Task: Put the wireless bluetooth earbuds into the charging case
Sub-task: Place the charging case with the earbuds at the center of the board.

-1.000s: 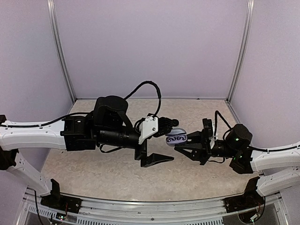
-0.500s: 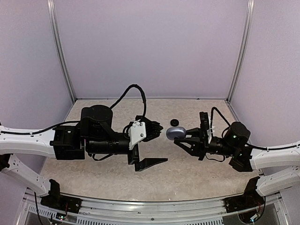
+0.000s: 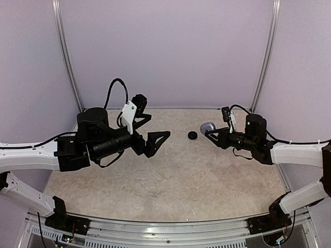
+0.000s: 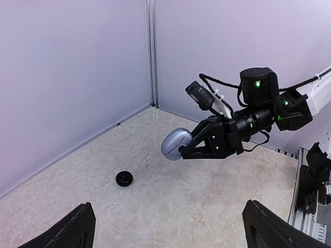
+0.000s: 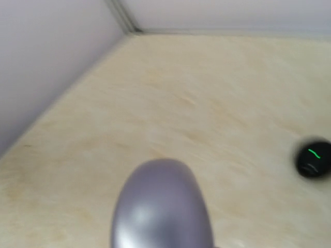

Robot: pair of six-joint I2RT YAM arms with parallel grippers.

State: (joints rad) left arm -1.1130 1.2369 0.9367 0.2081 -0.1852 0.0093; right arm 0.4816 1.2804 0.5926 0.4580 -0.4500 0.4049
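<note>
On the top view, taking the middle of the surface (image 3: pixel 170 181) as the dial's centre, the left and right arm bases sit at 8 and 4 o'clock along the near edge; the left arm (image 3: pixel 98 142) reaches in from 9 o'clock, and the left jaws are spread as wide as they go, gripping nothing and ending at about 11 o'clock; in the left wrist view their two black fingers (image 4: pixel 77 227) stand far apart in the bottom corners.

Farther out, at about 1 o'clock, a small black round puck (image 3: pixel 192 135) lies alone on the surface; just beyond it, near 2 o'clock, the right arm (image 3: pixel 253 139) holds the silvery-grey charging case (image 3: pixel 208 127) above the surface, the right jaws pinching it from the side; the shell looks closed, a smooth rounded pebble in the right wrist view.

No earbuds show loose in any view; whether they sit inside the shut case cannot be told.

The step in hand looks like carrying the closed case; the next move likely calls for lowering it level onto bare surface, apart from the puck, then easing the right jaws off without tipping it.
</note>
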